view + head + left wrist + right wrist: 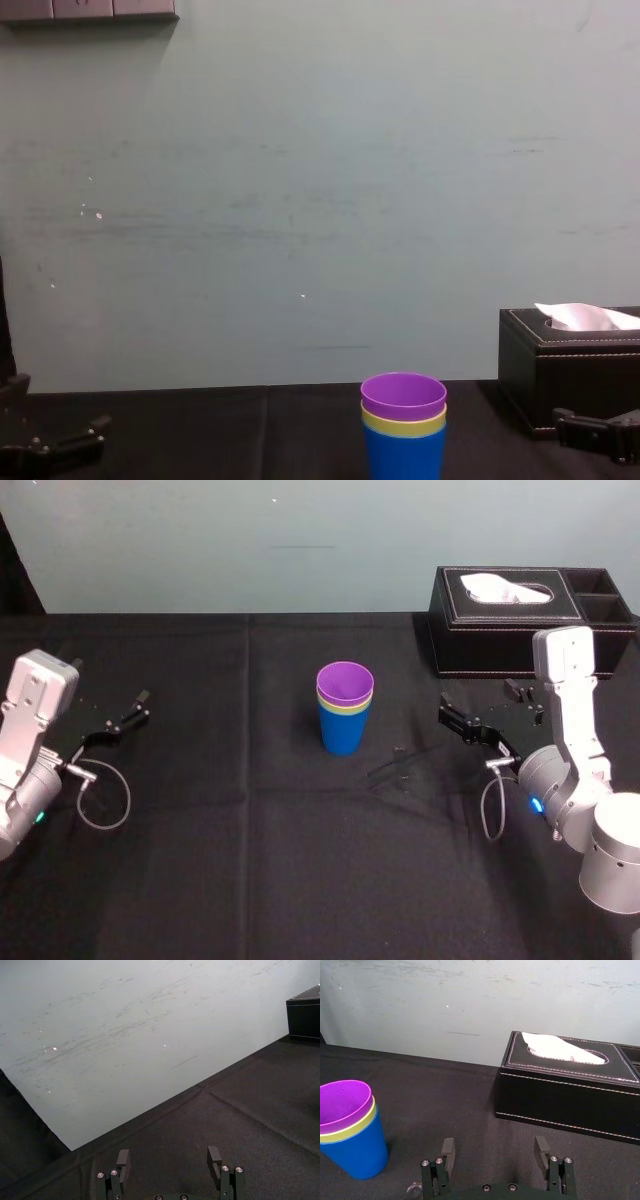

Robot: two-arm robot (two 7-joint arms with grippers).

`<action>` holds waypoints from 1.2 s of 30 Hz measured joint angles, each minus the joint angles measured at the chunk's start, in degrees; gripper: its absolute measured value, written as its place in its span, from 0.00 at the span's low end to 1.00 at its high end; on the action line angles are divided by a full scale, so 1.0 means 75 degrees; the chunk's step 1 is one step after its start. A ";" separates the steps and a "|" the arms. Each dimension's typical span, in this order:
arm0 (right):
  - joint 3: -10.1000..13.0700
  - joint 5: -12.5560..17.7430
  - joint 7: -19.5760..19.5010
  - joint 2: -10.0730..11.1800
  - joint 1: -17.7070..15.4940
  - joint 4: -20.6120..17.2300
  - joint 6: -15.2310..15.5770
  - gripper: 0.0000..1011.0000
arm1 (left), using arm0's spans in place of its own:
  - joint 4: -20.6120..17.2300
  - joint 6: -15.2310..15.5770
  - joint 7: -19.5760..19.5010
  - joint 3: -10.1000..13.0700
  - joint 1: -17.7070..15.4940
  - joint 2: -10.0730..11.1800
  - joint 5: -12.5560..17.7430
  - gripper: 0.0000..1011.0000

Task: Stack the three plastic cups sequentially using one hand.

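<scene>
We see right gripper [494, 1152] released, empty. The three plastic cups [345, 720] are nested, purple in yellow-green in blue, upright & apart on its left. Beyond them, left gripper [168, 1160] is also released.

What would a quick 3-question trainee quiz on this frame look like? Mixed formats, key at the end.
1. Multiple choice: which cup sits innermost in the stack? A blue, B yellow-green, C purple.
2. True or false: the left gripper and the right gripper are both open and touch no cup.
3. Fill in: the tissue box stands on the robot's ___ side.
Key: 1 C, the purple cup; 2 true; 3 right.
</scene>
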 joint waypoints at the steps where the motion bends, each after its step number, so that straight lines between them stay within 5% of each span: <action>1: 0.0000 0.0001 0.0000 0.0000 0.0000 -0.0001 0.0001 0.99 | 0.0000 0.0000 0.0000 0.0000 -0.0001 0.0000 0.0000 1.00; 36: 0.0000 0.0000 0.0001 0.0000 0.0000 0.0001 0.0004 0.99 | 0.0000 0.0000 0.0000 0.0000 0.0000 0.0000 0.0000 1.00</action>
